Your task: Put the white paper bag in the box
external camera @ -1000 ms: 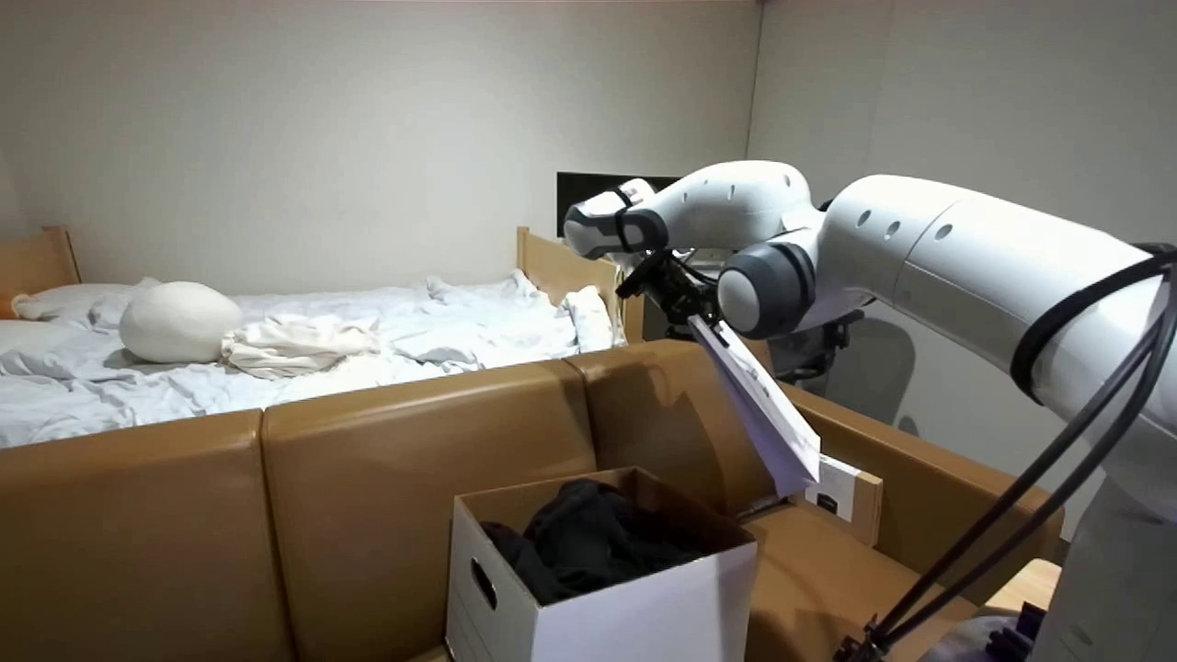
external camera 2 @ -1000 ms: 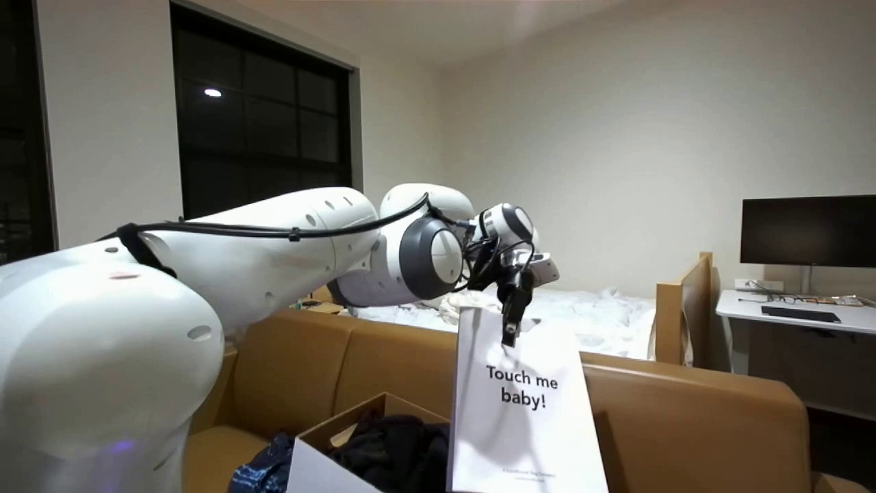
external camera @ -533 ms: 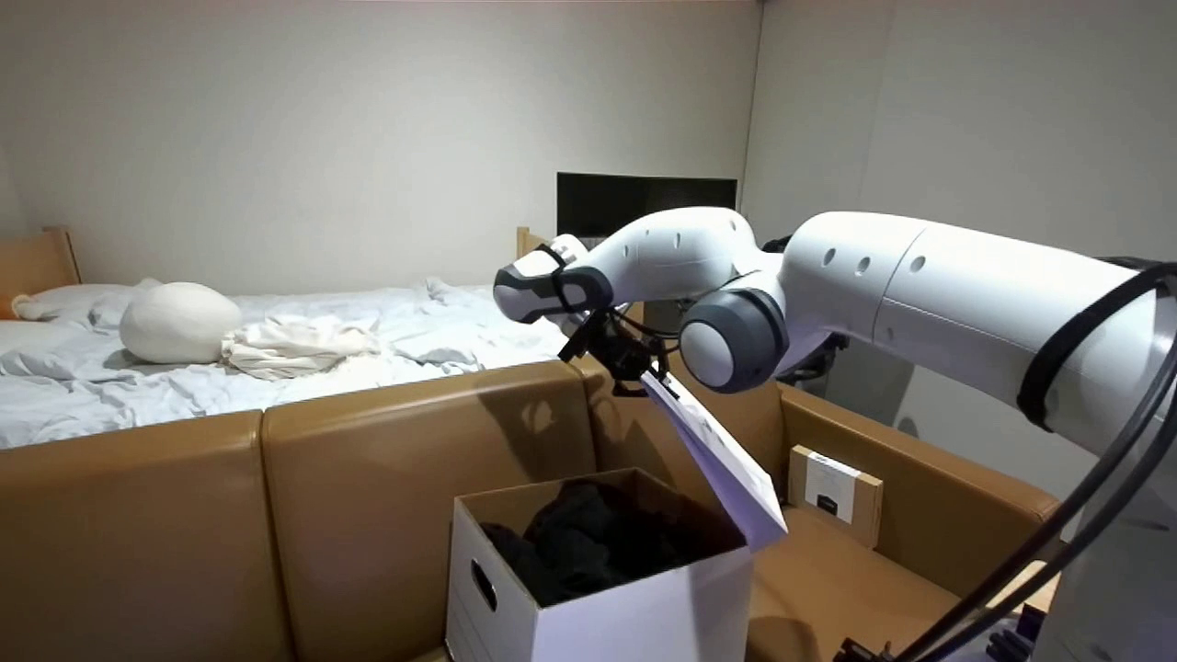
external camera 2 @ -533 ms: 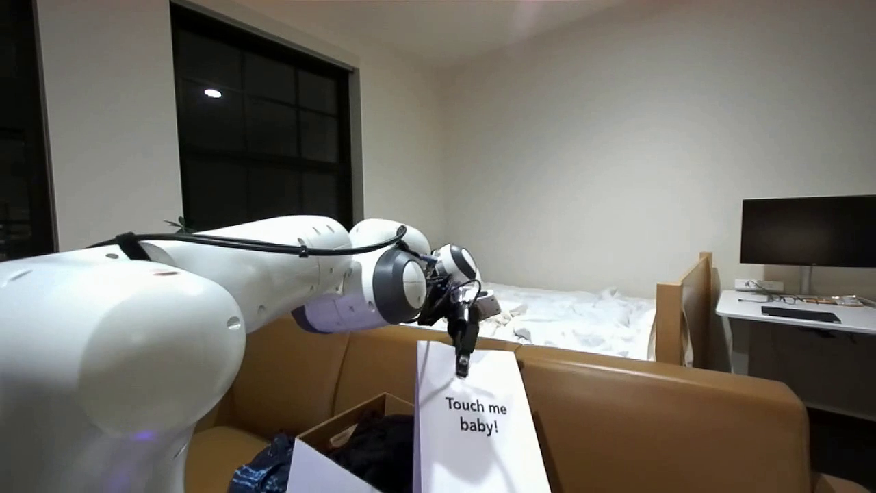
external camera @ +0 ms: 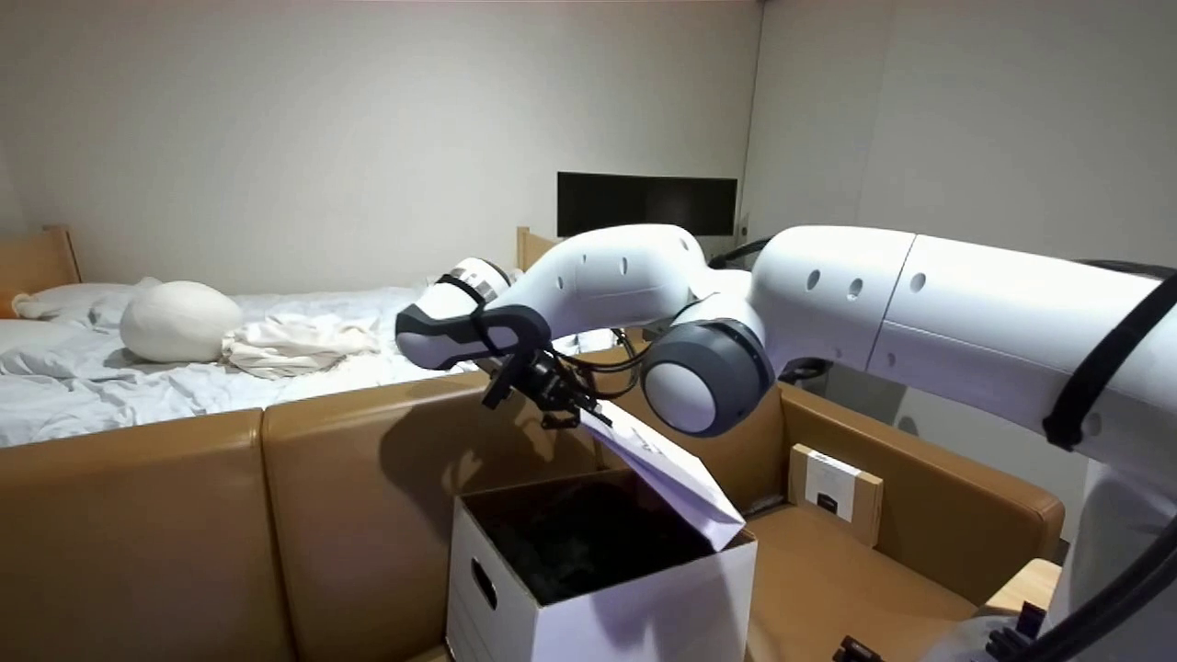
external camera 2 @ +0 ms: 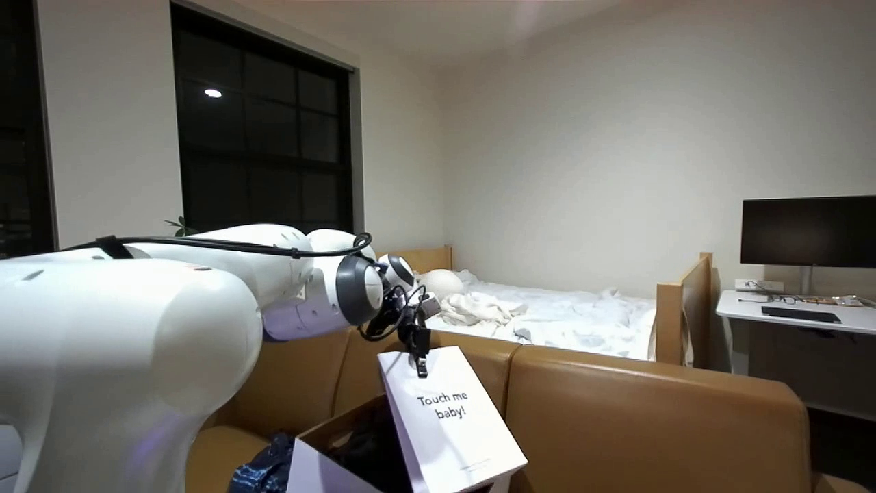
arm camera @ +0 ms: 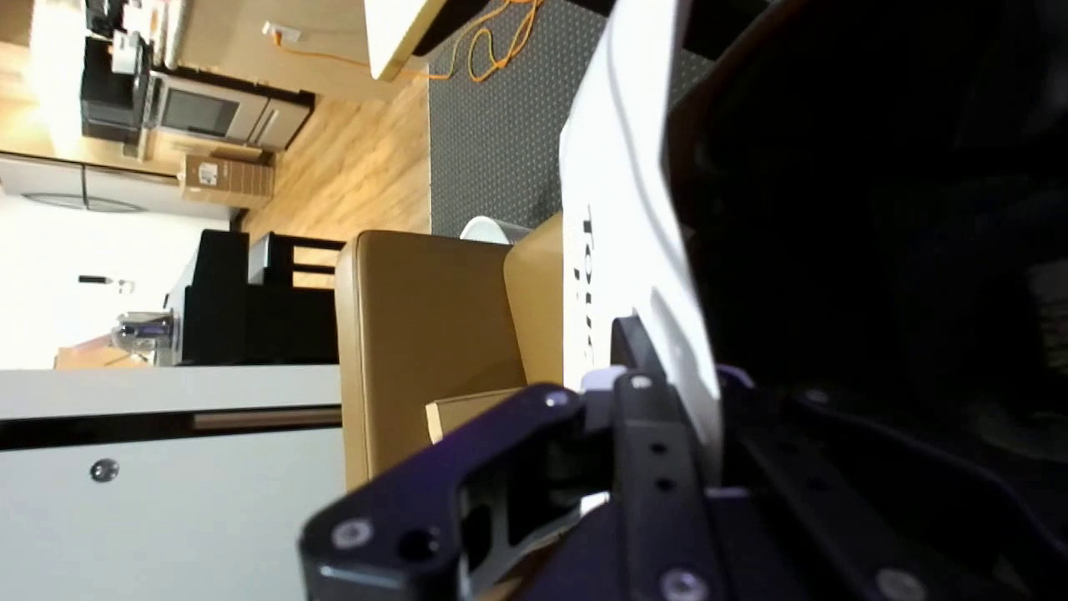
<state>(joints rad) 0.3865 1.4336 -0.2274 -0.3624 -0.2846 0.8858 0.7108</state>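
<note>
Down at six o'clock of the broad tan sofa (external camera: 349, 478), in an exterior view, the white box (external camera: 634, 616) is set. Across its mouth, from twelve round to three o'clock, the white bag (external camera: 664, 464) is held tilted; whether the rim is touched can't be told. And clamped it is, top end gripped by the pincer (arm camera: 686, 359), dark words (external camera 2: 442, 398) printed at five o'clock below!

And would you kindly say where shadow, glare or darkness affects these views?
In an exterior view, shadow falls across the sofa, and the white box is nearly black inside; in an exterior view, a bright spot shows on the dark window; in the wrist view, the right side is mostly black, while the white paper bag is bright.
</note>
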